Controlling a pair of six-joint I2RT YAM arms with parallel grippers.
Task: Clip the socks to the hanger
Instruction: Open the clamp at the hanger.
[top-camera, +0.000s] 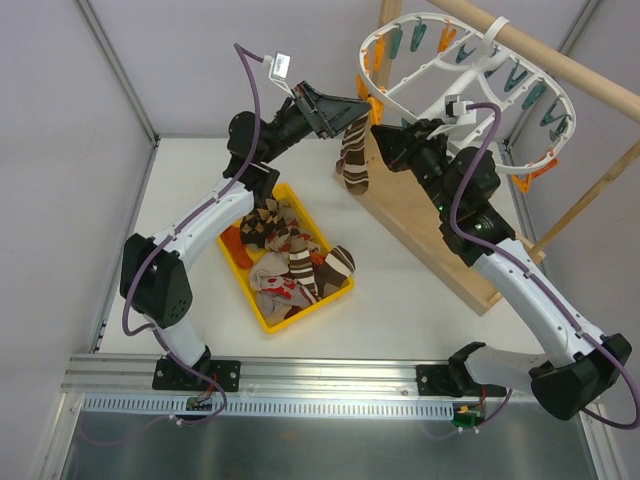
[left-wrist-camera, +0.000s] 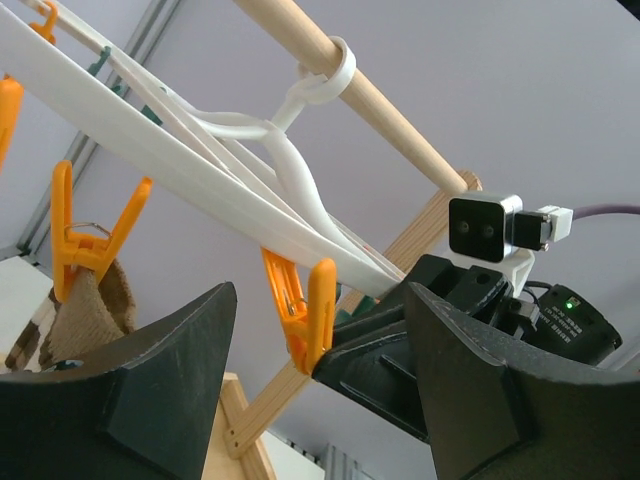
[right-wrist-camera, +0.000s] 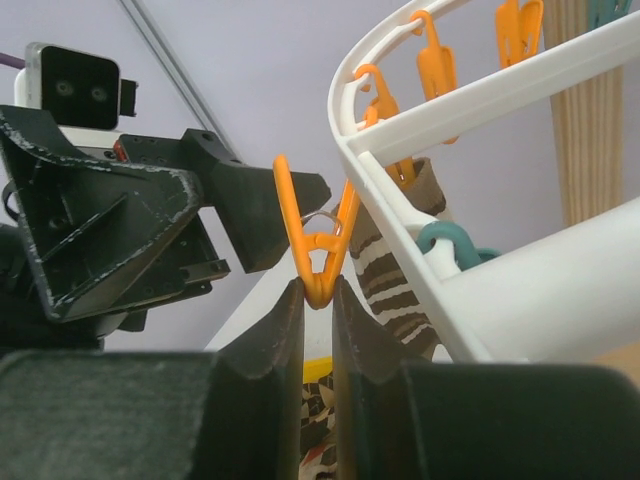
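Observation:
A brown striped sock (top-camera: 353, 160) hangs from an orange clothespin on the near rim of the white hanger (top-camera: 372, 48); it also shows in the left wrist view (left-wrist-camera: 85, 310) and the right wrist view (right-wrist-camera: 390, 270). My left gripper (top-camera: 345, 108) is open and empty just left of that sock, its jaws wide apart around a second orange clothespin (left-wrist-camera: 305, 310). My right gripper (top-camera: 380, 132) is shut on the lower tip of that orange clothespin (right-wrist-camera: 318, 250), its fingers pinching both sides. More socks (top-camera: 290, 255) lie in the yellow tray (top-camera: 262, 315).
The hanger hooks over a wooden pole (top-camera: 560, 60) on a wooden stand (top-camera: 430, 230) at the right. Teal and orange clothespins dangle round the ring. The two grippers face each other closely under the ring's near edge.

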